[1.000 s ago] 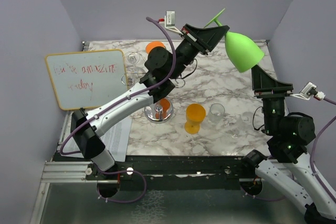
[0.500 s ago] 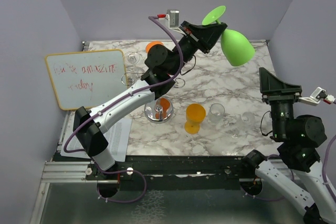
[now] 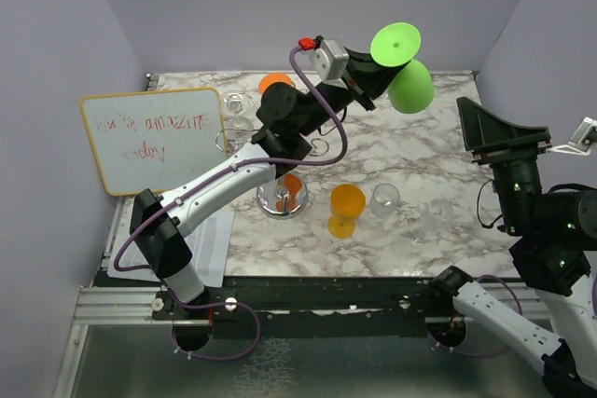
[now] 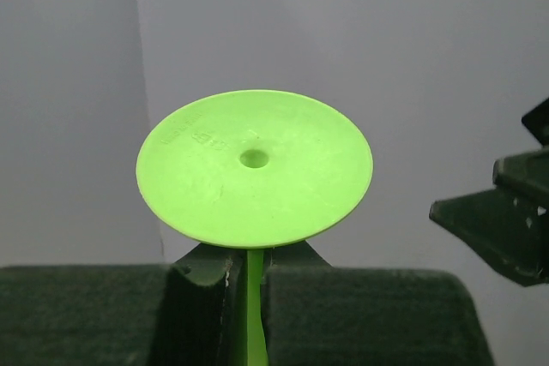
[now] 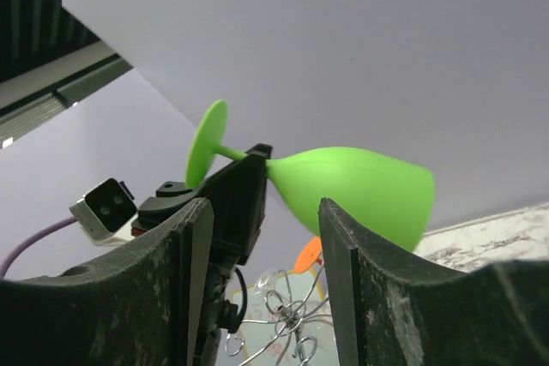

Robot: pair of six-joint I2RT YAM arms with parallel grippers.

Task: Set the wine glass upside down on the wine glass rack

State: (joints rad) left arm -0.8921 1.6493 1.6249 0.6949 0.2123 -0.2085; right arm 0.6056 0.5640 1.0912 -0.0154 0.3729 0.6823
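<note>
Whiteboard (image 3: 154,140) with red scribble stands left of the wine glass rack (image 3: 282,195). The rack's mirrored disc base sits on the marble table (image 3: 410,151), with its wire loops above.

Left gripper (image 3: 371,74) is raised above and right of the rack, well clear of its loops. Its jaws are narrow and pinch the stem of the green wine glass (image 3: 410,89). The glass is in the air, not on the rack. In the right wrist view it lies roughly sideways — foot to the left, bowl to the right.

An orange glass (image 3: 346,210) stands just right of the rack base, with a clear glass (image 3: 384,200) beyond it.

Right gripper (image 5: 266,212) is far right of the rack — jaws spread wide, holding nothing.
</note>
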